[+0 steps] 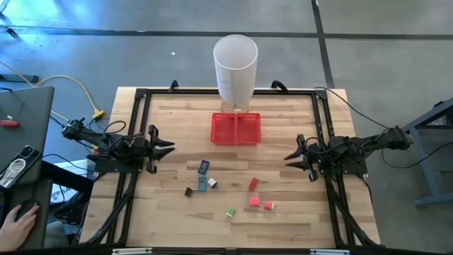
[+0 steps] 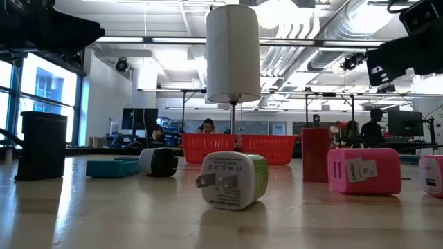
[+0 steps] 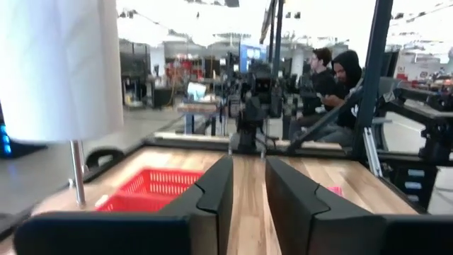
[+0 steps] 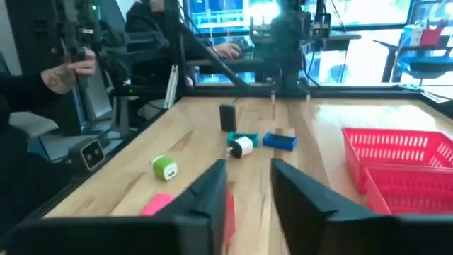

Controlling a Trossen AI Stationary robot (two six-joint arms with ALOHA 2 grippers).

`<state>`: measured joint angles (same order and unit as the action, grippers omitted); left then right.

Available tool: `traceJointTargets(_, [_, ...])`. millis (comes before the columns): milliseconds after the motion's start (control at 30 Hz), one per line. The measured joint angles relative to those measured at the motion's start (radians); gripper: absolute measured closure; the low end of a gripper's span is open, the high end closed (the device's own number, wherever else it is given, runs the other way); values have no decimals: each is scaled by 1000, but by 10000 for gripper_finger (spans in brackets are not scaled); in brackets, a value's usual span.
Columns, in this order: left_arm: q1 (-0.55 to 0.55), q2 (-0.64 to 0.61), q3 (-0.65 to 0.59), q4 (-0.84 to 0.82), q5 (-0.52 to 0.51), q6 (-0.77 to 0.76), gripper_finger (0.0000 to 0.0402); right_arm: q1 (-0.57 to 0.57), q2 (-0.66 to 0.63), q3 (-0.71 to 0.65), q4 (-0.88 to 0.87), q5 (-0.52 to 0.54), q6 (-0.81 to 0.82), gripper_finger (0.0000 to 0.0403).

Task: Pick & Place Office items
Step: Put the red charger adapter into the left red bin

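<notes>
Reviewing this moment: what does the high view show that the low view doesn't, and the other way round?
Only the high view shows both grippers in full, the left gripper and the right gripper, open above the wooden table on either side of the scattered pieces, plus the small blue block.

Only the low view shows the metal prongs on the green-white plug-shaped piece and people in the room behind.

Both show the red mesh tray and the tall white cylinder lamp.
</notes>
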<state>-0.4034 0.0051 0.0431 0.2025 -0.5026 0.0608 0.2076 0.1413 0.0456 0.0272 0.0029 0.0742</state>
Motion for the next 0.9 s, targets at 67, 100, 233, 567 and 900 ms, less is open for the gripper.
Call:
traceJointTargets(67, [0, 1, 3, 21, 0, 19, 315, 0, 26, 17, -6, 2, 0, 269])
traceJointTargets(100, [0, 6, 4, 26, 0, 22, 313, 0, 42, 29, -6, 1, 0, 255])
traceJointTargets(233, [0, 46, 4, 50, 0, 22, 296, 11, 131, 88, -9, -1, 0, 211])
traceJointTargets(567, [0, 197, 6, 180, -2, 41, 258, 66, 410, 297, -113, 24, 0, 191])
traceJointTargets(900, [0, 320, 7, 278, -3, 42, 256, 109, 637, 501, -230, 51, 8, 191])
